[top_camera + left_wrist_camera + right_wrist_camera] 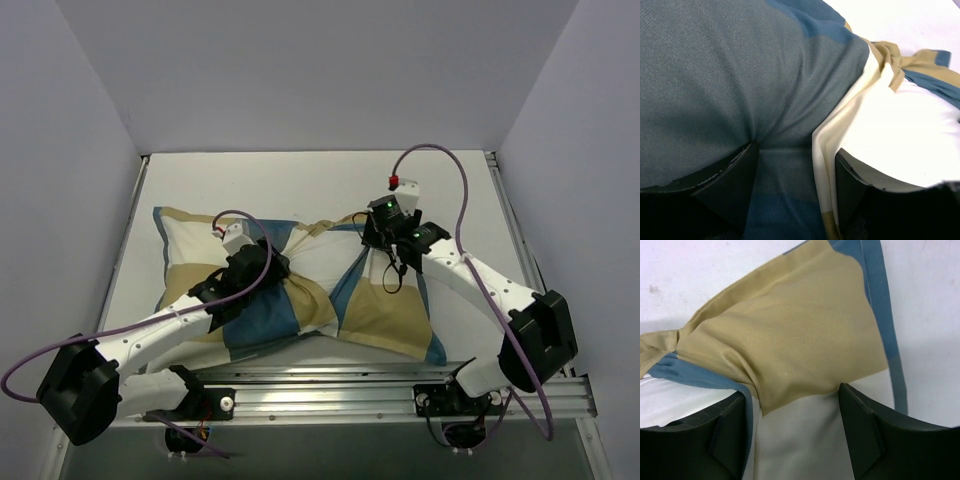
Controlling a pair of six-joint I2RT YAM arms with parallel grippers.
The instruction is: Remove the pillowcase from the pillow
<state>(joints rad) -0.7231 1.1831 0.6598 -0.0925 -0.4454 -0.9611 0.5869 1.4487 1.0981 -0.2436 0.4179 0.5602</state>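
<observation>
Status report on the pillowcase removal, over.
Left tool open, fingers pressed into the pillowcase. Right tool open over tan fabric. Pillowcase not yet off, bunched mid-length; white pillow showing past the hem. No obstruction seen.

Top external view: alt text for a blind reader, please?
A teal, tan and white checked pillowcase, stuffed full, lies on a white table, bunched at its middle. Two robot arms reach in; the left gripper and right gripper rest on the fabric either side of the bunch.
</observation>
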